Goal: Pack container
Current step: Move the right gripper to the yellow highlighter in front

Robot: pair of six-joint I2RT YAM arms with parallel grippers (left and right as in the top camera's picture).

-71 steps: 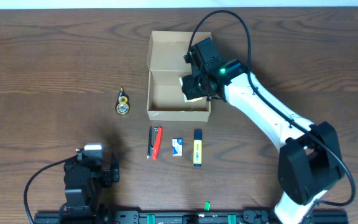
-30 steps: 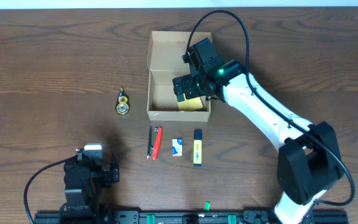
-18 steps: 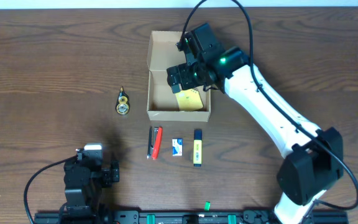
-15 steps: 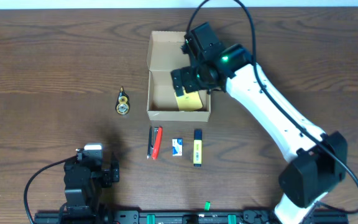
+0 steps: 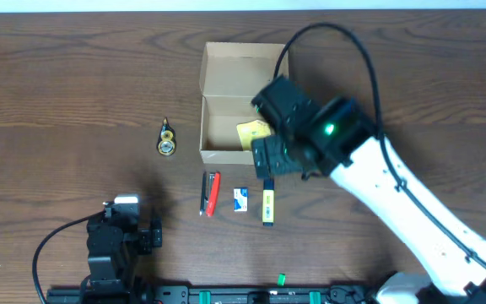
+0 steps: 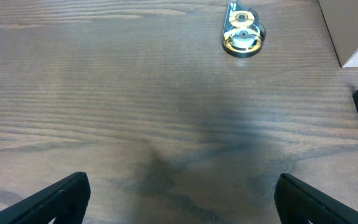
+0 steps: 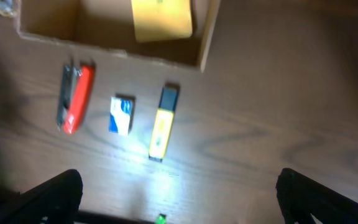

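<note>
Left gripper (image 6: 185,200) jaws wide apart, nothing in them, over the table (image 6: 104,93); gold round item (image 6: 243,37) ahead of it, a bit right. Right gripper (image 7: 180,202) jaws wide apart, holding nothing. Container (image 7: 98,22) ahead of my right fingers, flap open, yellow pad (image 7: 161,18) lying inside. Between container and right fingers: red stapler (image 7: 76,96), small blue-white box (image 7: 122,114), yellow highlighter (image 7: 161,127)

- A robotics lab station: a dark wood-grain bench (image 5: 57,76) that carries only test objects.
- A white robot arm (image 5: 412,211) with a lit green lamp (image 5: 328,130) and a looping black cable (image 5: 327,25) reaches in from 4 o'clock.
- A second, black arm (image 5: 112,249) sits at 7 o'clock, by a mounting rail (image 5: 226,295) along the 6 o'clock edge.
- A stapler (image 5: 213,193) and a highlighter (image 5: 268,200) lie in a neat row beside a cardboard box (image 5: 234,67).
</note>
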